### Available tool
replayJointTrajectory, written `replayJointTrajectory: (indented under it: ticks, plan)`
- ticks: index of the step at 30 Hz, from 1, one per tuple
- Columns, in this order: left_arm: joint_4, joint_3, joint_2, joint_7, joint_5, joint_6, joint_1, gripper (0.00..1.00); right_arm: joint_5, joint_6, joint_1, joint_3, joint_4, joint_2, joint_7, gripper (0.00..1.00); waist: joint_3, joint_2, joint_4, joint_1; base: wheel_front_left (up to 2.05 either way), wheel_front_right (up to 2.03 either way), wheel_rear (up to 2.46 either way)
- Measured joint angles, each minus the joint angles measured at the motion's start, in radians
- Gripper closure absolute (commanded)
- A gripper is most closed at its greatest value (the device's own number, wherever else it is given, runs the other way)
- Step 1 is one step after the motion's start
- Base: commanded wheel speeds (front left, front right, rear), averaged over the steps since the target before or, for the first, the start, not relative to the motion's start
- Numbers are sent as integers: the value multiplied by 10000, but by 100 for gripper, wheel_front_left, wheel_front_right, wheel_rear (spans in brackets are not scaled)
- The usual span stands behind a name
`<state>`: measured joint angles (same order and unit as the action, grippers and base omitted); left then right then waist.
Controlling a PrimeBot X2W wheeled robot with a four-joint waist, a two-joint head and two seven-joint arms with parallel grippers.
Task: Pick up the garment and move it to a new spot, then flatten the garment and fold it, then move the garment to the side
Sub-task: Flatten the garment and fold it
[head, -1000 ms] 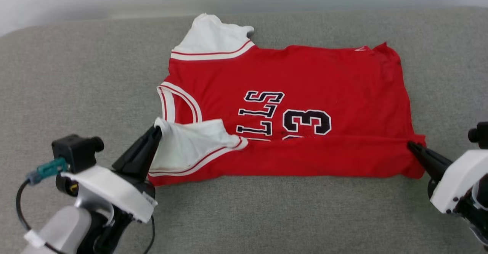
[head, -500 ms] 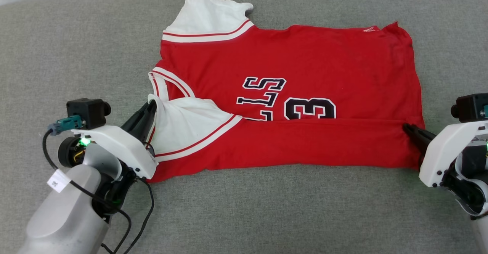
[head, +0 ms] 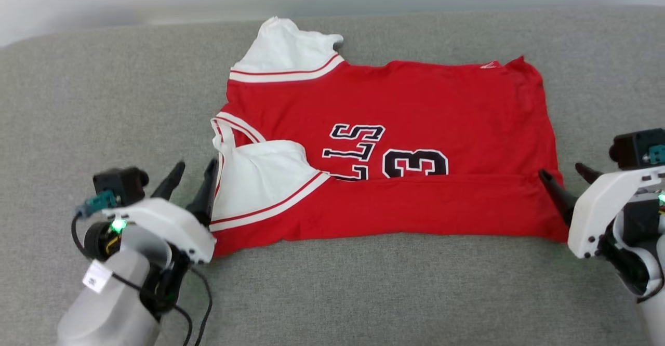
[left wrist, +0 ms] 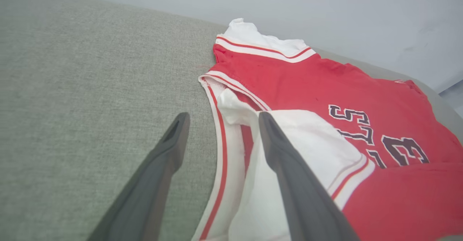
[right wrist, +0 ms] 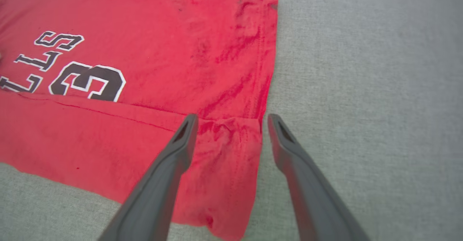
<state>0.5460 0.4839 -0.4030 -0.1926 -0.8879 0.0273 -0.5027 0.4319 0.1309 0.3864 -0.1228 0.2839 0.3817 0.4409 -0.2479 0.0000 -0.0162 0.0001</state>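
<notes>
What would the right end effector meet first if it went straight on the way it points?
Probably the garment: its folded edge lies between the fingers of the open right end effector; depth is unclear.

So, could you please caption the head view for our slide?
Open left gripper and open right gripper flank the part-folded red jersey.

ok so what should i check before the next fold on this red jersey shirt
1. Left gripper open: ok.
2. Right gripper open: ok.
3. Near edge of the red jersey shirt with white sleeves folded over its front: ok.
4. Near white sleeve lying flat: not ok, bunched.
5. Left fingers clear of the cloth: cannot tell.
6. Far white sleeve folded in: not ok, sticks out.
</notes>
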Motion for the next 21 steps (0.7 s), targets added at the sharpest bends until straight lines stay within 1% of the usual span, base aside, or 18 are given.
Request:
replayJointTrajectory:
  ticks: [2, 5, 8, 10, 14, 17, 21]
  plan:
    - [-8, 90, -146, -132, 261, -157, 362, 0, -188, 0, -233, 121, -199, -180, 224, 0, 209, 0, 41, -1, 0, 0, 0]
    - [-238, -2, -288, -198, 219, -489, 876, 0, -662, 2, -618, 395, -686, -391, 466, 0, 482, 0, 135, -1, 0, 0, 0]
    - [-698, 245, -441, 207, 276, -838, 1549, 0, -1018, 0, -1139, 729, -1252, -604, 972, 0, 674, 0, 262, -1, 0, 0, 0]
    - [-1149, 316, -612, 401, 387, -1179, 1975, 0, -1135, 0, -1499, 849, -1712, -834, 1279, 0, 726, 0, 358, -2, 0, 0, 0]
    - [-2230, 314, -920, 1062, 245, -1870, 2695, 0, -1336, 0, -1969, 1164, -2654, -1244, 1726, 0, 697, 0, 497, -2, 0, 0, 0]
    - [-2959, 355, -1208, 1572, 295, -2439, 2981, 0, -1444, 0, -2224, 1442, -3250, -1588, 1854, 0, 577, 0, 546, -2, 0, 0, 0]
    - [-3480, 291, -1430, 2010, 324, -3108, 3154, 0, -1597, 0, -2421, 1611, -3808, -1827, 1954, 0, 369, 0, 626, -2, 0, 0, 0]
